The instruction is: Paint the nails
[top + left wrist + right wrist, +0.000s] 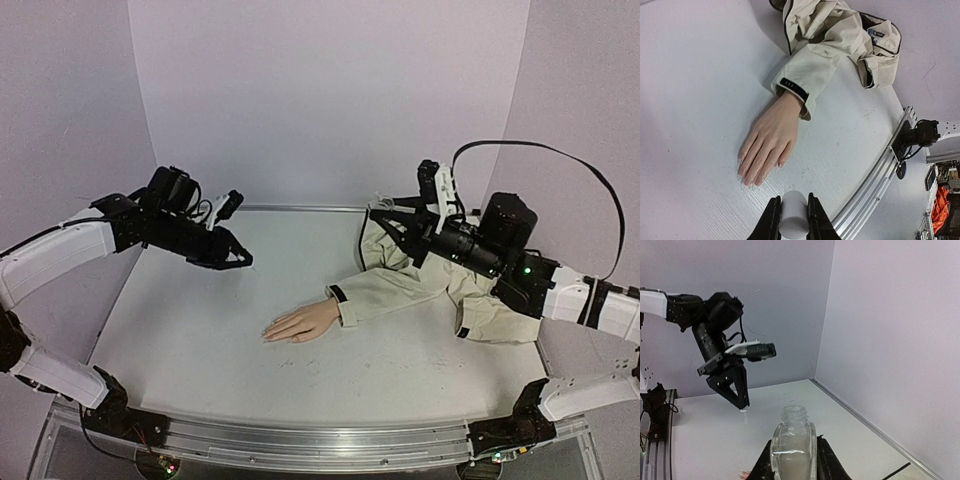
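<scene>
A white cylinder [793, 212] is clamped in the left gripper [793, 227], and a small clear bottle [792, 440] in the right gripper [793, 465]. The nails [747, 181] are seen on the mannequin hand [771, 144], laid flat at the centre of the table [180, 340].

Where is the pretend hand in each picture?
Top view: mannequin hand lies mid-table, just below centre.
Left wrist: hand fills the centre, fingers pointing down-left.
Right wrist: only a tiny pinkish bit at the bottom edge, perhaps its fingertips.
Shared landmark: the left gripper, seen in all three.
</scene>
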